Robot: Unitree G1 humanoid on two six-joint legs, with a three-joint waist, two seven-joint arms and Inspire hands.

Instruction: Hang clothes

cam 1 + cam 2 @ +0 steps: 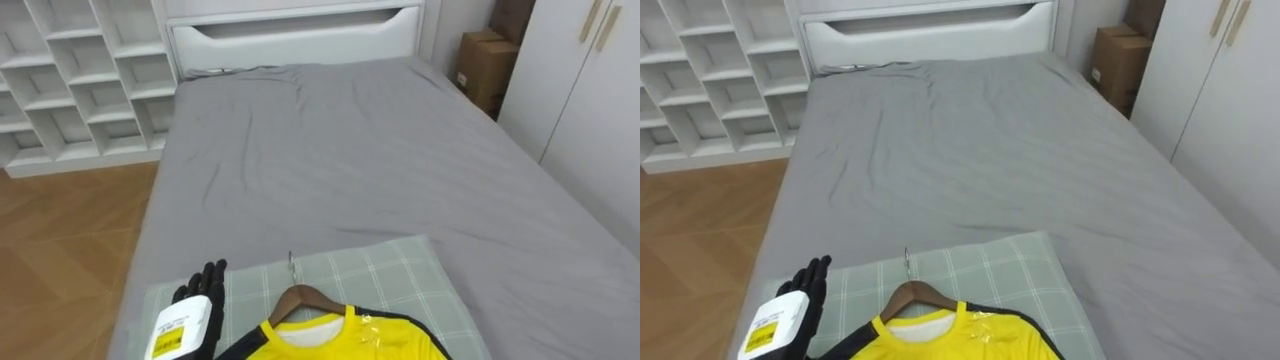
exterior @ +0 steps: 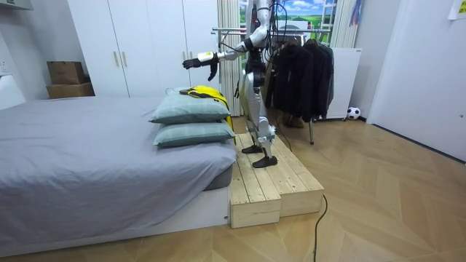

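My left hand (image 1: 203, 295) hovers, fingers straight and loosely spread, above the checked pillow's (image 1: 400, 270) left edge. The yellow shirt (image 1: 340, 342) lies on that pillow on its curved wooden hanger (image 1: 300, 297). Beyond is the grey bed (image 1: 360, 150), open and lightly creased. White cubby shelves (image 1: 90, 80) flank the left, and wardrobe doors (image 1: 590, 90) and a cardboard box (image 1: 485, 65) the right.

Your head cameras look down along the bed (image 1: 380, 170) (near-twin views); the distant room camera shares its pillows (image 2: 191, 109).
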